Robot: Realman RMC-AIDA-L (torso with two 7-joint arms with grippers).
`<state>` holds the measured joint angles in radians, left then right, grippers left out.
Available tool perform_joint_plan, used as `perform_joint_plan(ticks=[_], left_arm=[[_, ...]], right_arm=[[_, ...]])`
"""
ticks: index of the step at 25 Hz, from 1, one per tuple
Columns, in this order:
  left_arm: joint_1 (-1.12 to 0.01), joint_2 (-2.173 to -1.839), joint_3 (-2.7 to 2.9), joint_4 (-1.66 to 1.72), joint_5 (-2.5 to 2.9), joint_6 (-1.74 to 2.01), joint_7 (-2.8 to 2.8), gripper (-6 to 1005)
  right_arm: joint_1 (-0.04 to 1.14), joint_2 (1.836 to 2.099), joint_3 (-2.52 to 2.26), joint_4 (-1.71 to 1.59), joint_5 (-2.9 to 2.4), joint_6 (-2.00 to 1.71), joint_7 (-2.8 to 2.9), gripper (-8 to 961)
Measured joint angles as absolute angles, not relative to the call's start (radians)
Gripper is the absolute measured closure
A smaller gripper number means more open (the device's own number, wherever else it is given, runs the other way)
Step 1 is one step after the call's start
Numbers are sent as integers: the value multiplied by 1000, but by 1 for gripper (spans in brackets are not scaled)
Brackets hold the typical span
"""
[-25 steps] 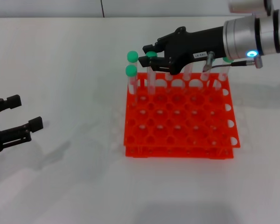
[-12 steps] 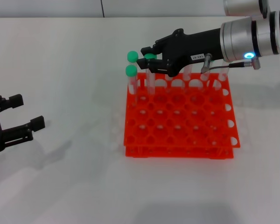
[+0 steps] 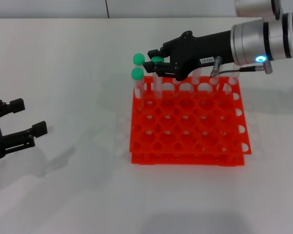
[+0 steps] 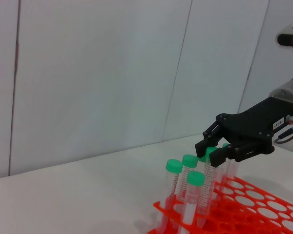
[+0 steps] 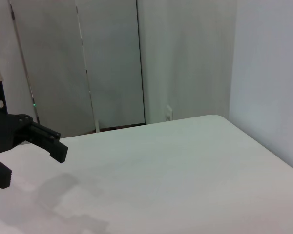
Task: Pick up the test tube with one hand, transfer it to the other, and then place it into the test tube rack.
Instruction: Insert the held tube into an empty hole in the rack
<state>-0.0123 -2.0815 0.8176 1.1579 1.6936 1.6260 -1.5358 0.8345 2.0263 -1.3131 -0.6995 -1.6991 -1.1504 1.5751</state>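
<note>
Black against the white table, my left gripper sits low at about 9 o'clock in the head view, well apart from the rack, its fingers spread wide with nothing between them. The right wrist view shows those same fingers parted over the bare tabletop.

Moving rightward, the orange-red test tube rack stands at centre, with green-capped tubes upright along its 12 o'clock edge.

My right arm reaches in level from 2 o'clock, forearm nearly horizontal, a blue light on its silver wrist. The right gripper brackets the cap of the test tube, which stands in a hole in the second row from the back; I cannot tell whether the fingers grip it.
</note>
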Motion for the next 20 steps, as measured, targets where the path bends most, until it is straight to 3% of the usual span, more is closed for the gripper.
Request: perform_joint_plan(ticks=[20], left_arm=[[-12,-2082,818,1137,1695,1632,-1523,118]], right_arm=[[828,2026,-1338,-698,-1699,-1137,1581,622]])
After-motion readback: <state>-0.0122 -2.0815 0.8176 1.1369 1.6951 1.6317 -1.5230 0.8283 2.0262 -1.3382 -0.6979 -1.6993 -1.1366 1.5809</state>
